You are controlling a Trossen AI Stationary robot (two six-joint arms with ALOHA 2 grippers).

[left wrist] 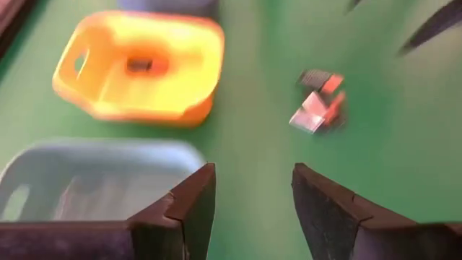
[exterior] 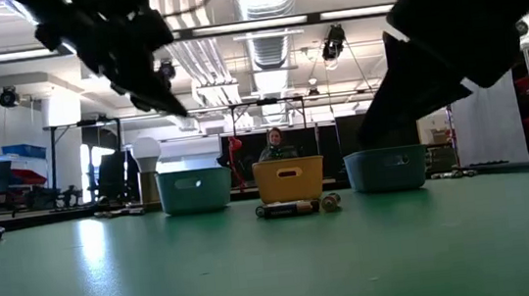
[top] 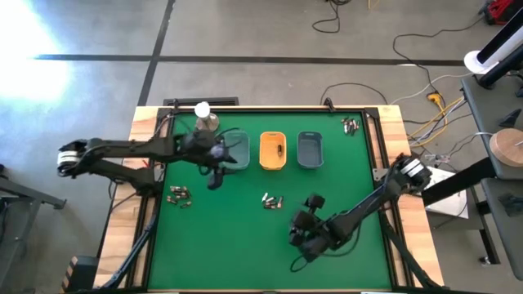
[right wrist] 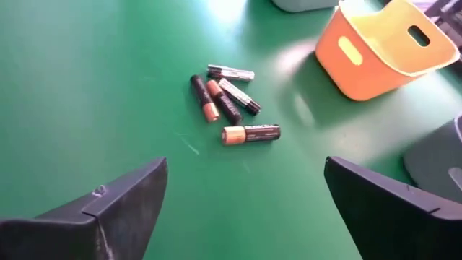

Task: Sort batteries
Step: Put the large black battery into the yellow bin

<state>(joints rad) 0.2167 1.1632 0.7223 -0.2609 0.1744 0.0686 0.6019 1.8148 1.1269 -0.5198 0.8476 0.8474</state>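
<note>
Batteries [top: 272,200] lie in a small loose cluster mid-table on the green mat [top: 245,245], in front of the orange bin [top: 273,150]; the right wrist view shows five of them [right wrist: 229,101], touching or just beside each other, the biggest one lying slightly apart at the cluster's edge. Second bunch [top: 179,195] sits on the mat's left side, third bunch [top: 351,125] near the far right corner. One dark battery [top: 279,149] is inside the orange bin.

Three bins in a row at the far side: light teal bin [top: 239,150], orange bin, grey-blue bin [top: 310,150]. Metal dome with white ball [top: 204,116] stands behind the teal bin at the table's edge.

Left gripper [top: 216,175] is up off the mat just in front of the teal bin, fingers [left wrist: 189,206] apart, nothing between them; its wrist view looks at the teal bin, orange bin and centre cluster [left wrist: 319,108].

Right gripper [top: 302,238] hangs over the near-right mat, near the centre cluster, fingers [right wrist: 123,202] spread wide, empty.

A person [exterior: 275,145] sits in the room behind the table.
</note>
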